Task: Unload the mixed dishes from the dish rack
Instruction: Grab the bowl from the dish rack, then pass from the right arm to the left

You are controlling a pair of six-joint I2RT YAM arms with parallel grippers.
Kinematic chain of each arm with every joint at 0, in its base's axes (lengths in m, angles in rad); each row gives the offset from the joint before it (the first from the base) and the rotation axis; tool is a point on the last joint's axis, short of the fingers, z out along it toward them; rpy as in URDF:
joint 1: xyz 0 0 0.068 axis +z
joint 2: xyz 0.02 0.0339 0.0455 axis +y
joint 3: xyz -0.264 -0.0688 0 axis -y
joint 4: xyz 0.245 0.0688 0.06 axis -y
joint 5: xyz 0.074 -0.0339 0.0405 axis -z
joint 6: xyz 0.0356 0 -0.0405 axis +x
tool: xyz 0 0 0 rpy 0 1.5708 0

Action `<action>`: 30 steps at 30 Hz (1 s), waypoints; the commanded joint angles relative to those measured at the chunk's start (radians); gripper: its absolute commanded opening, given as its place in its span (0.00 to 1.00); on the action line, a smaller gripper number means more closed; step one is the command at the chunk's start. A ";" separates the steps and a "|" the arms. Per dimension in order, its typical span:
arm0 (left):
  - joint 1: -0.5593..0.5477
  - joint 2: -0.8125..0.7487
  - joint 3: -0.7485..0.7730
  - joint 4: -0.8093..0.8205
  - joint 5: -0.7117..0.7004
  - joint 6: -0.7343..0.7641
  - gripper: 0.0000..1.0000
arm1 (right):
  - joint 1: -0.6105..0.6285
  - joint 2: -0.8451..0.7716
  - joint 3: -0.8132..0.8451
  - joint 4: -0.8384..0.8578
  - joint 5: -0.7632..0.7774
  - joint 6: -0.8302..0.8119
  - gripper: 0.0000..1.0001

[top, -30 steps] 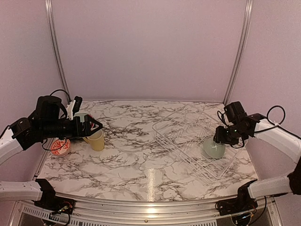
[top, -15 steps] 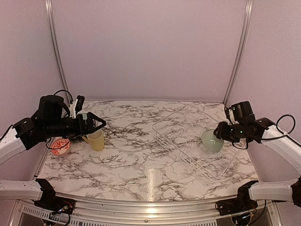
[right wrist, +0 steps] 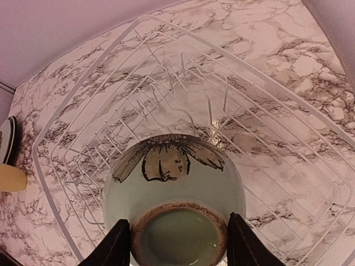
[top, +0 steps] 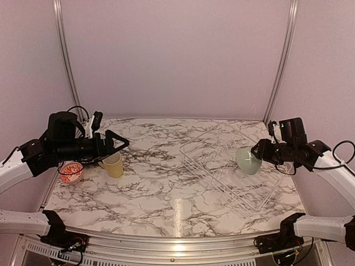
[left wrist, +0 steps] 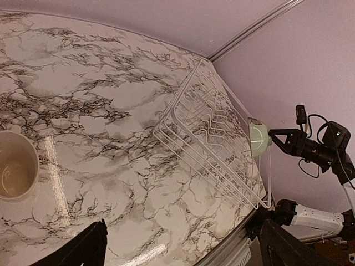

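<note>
Pale green ceramic bowl [top: 248, 160], pinched by the right gripper [top: 260, 151], is now raised off the white wire dish rack [top: 211, 160], which is judged emptied; the left gripper [top: 119, 145] is held spread, empty.

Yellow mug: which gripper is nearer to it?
Left. The left gripper hovers close to the yellow mug; the right gripper holds the pale green bowl over the dish rack.

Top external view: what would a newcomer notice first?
The right pincer is shut on a pale green bowl, tipped on its side above the right end of the white dish rack, which otherwise looks bare. At the left, the open left pincer hangs near a yellow mug standing on the marble table, a small red-patterned bowl beside it.
</note>
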 commanded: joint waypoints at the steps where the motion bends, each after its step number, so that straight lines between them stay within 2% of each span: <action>1: -0.012 0.021 -0.022 0.075 0.032 -0.026 0.99 | -0.007 -0.021 0.070 0.142 -0.105 0.040 0.25; 6: -0.029 0.032 -0.039 0.158 0.056 -0.073 0.99 | -0.007 0.010 0.100 0.248 -0.229 0.098 0.25; 16: -0.118 0.141 -0.069 0.458 0.115 -0.198 0.99 | 0.027 0.131 0.111 0.513 -0.474 0.289 0.24; 25: -0.181 0.319 -0.039 0.756 0.149 -0.328 0.98 | 0.209 0.283 0.188 0.688 -0.479 0.372 0.24; 30: -0.196 0.415 0.004 0.830 0.163 -0.355 0.97 | 0.292 0.359 0.220 0.777 -0.499 0.422 0.24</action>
